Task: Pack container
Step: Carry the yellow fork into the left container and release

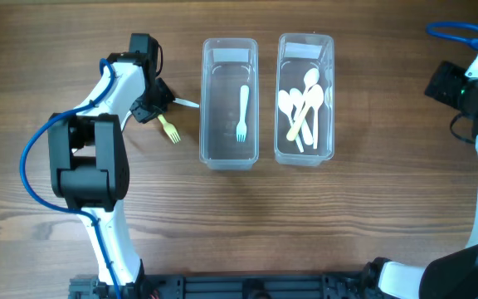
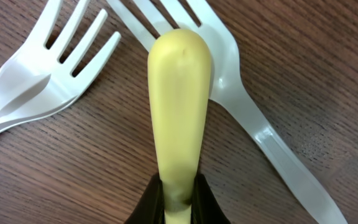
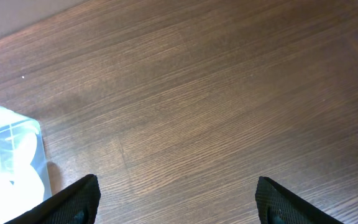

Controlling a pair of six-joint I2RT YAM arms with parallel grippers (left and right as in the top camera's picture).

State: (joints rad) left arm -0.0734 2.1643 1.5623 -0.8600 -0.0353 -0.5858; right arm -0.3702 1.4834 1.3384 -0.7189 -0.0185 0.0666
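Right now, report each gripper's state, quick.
Left gripper: closed on the yellow fork.
Right gripper: open, holding nothing.

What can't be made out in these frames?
Spoons: overhead, overlapping and too small to count.
White forks: overhead, mostly hidden under left gripper; left wrist, handles cut off by edges.
Yellow fork: left wrist, gripped end cut off at bottom edge.
Right gripper: right wrist, only fingertips show.

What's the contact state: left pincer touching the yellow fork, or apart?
Touching. Left wrist view: the left pincer clamps the yellow fork by its handle, both black fingers pressed against its sides, no gap.
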